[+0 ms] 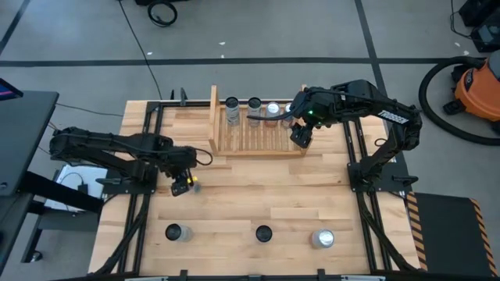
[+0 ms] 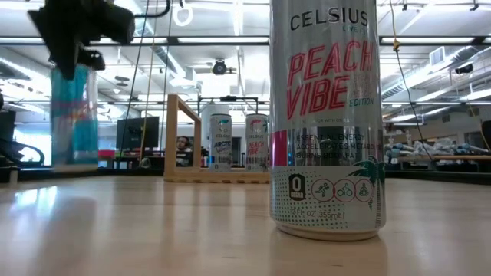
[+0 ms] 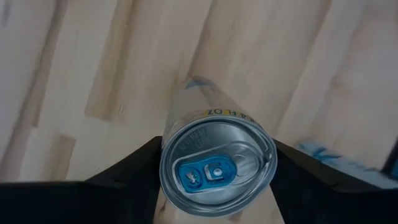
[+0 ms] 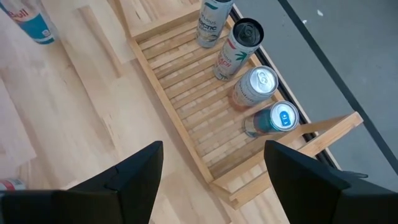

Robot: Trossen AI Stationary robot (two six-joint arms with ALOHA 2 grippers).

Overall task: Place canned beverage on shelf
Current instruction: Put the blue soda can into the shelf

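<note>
Wooden tabletop fills the high view, the shelf upper centre with four cans at its back. Left gripper, mid-left, clamps a blue-tabbed can, apparently just lifted. Keep it upright toward the bare slats. Right gripper hovers empty, part-open.

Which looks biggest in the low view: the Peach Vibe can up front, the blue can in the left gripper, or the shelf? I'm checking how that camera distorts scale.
1. Peach Vibe can, by far; it stands nearest the camera.
2. Blue can, shut in the left gripper.
3. Shelf, about as tall as the blue can but farther off, so this order is unsure.
</note>
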